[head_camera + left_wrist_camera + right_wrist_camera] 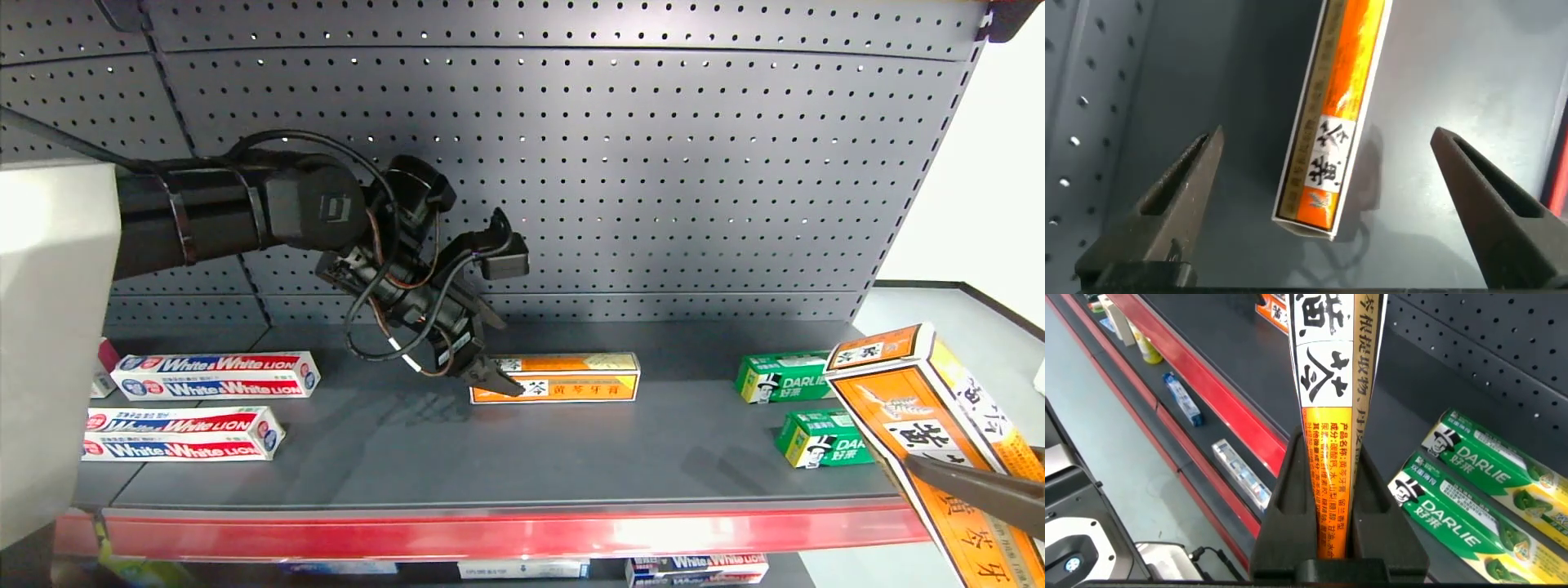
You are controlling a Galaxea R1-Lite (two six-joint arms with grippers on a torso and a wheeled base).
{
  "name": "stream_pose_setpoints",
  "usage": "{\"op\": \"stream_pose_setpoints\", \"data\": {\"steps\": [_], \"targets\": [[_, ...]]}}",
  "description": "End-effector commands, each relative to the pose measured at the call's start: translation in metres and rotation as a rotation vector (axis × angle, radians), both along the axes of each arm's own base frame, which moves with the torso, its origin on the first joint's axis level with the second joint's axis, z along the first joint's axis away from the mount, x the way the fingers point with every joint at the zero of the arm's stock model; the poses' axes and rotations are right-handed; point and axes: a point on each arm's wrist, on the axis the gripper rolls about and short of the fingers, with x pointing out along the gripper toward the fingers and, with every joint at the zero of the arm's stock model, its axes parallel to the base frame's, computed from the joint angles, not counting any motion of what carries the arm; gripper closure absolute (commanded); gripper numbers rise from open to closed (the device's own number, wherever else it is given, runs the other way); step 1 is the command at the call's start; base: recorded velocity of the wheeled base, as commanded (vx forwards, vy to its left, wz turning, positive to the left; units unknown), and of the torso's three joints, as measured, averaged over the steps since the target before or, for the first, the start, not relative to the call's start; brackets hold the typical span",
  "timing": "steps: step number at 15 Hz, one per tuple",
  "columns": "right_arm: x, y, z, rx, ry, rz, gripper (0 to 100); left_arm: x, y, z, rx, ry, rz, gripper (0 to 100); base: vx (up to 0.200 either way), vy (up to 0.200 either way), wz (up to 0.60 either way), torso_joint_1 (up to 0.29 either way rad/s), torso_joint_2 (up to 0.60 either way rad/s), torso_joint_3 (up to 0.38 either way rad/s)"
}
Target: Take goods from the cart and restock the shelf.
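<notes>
An orange toothpaste box (555, 377) lies flat on the grey shelf (490, 457), near the back at the middle. My left gripper (498, 355) hangs open just over its left end, the fingers spread wide on either side of the box (1327, 139) without touching it. At the shelf's right front corner, my right gripper (1327, 457) is shut on a second orange toothpaste box (931, 416). That box (1331, 367) stands tilted above the shelf edge, and one dark finger (971, 486) crosses its lower part.
Two white toothpaste boxes (216, 374) (184, 433) lie at the shelf's left. Two green boxes (784, 376) (820, 437) lie at the right, close to the held box. A red price rail (490, 531) fronts the shelf. A pegboard (653, 163) backs it. More goods (1241, 469) sit on lower shelves.
</notes>
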Motion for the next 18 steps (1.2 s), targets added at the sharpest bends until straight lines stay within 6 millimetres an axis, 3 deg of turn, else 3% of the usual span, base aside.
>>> {"op": "stream_pose_setpoints", "data": {"steps": [1,13,14,18], "targets": [[0.000,0.000,-0.002,-0.004,0.006,0.001,100,0.005,0.002,-0.008,0.008,0.019,0.009,0,0.000,0.000,0.00,0.000,0.00,0.000],[0.001,0.001,-0.004,-0.009,0.015,0.003,100,0.017,-0.006,-0.041,0.026,0.093,-0.008,0,0.000,0.000,0.00,0.000,0.00,0.000],[0.001,0.001,-0.005,-0.010,0.016,0.002,100,0.017,-0.007,-0.041,0.005,0.103,-0.023,100,0.000,0.000,0.00,0.000,0.00,0.000],[0.002,0.001,-0.005,-0.012,0.021,0.002,100,0.014,-0.008,-0.039,-0.015,0.122,-0.044,100,0.000,0.000,0.00,0.000,0.00,0.000]]}}
